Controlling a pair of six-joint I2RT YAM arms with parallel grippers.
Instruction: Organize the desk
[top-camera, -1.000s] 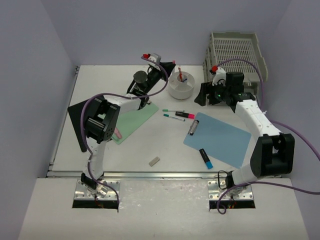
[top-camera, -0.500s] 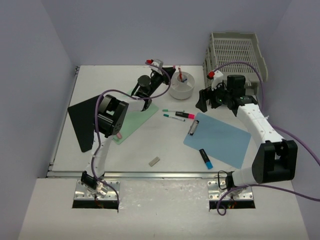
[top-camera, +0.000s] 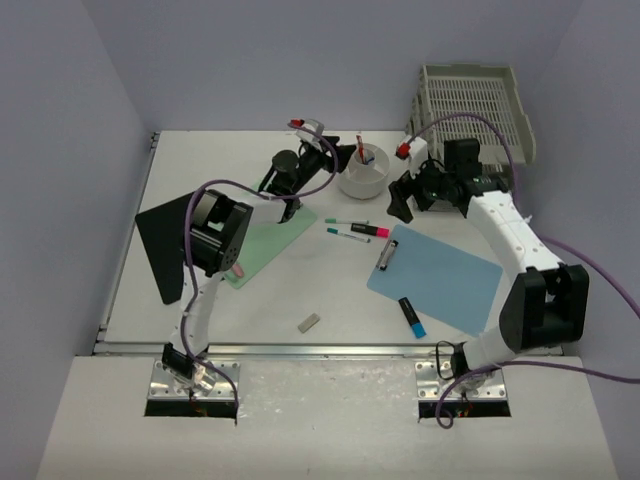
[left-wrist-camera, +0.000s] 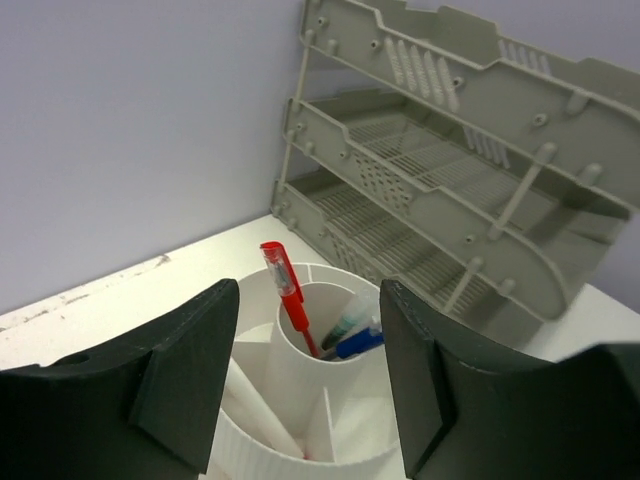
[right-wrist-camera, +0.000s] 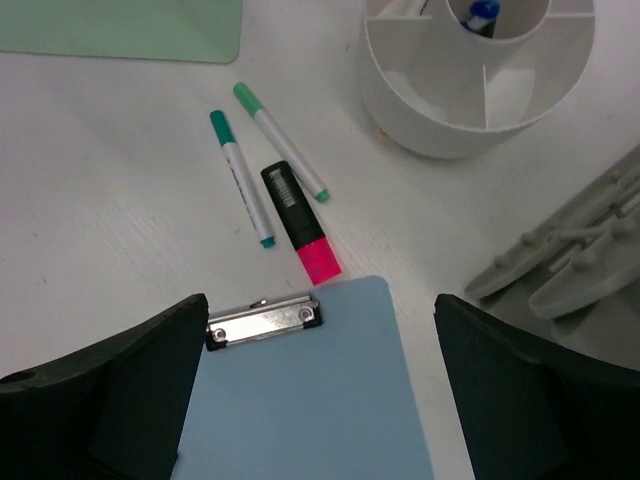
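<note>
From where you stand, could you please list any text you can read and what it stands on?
No text is readable.
Pink highlighter: faint mark on its black barrel, too blurred.
Teal pen, green pen: any print too small.
Clipboard, pen holder, paper trays: no lettering visible.

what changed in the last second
The left tool opened and let go of the red pen, which now stands in the centre tube of the white pen holder. The right tool drifted slightly left, open. Clipboard, markers and eraser stayed put.
</note>
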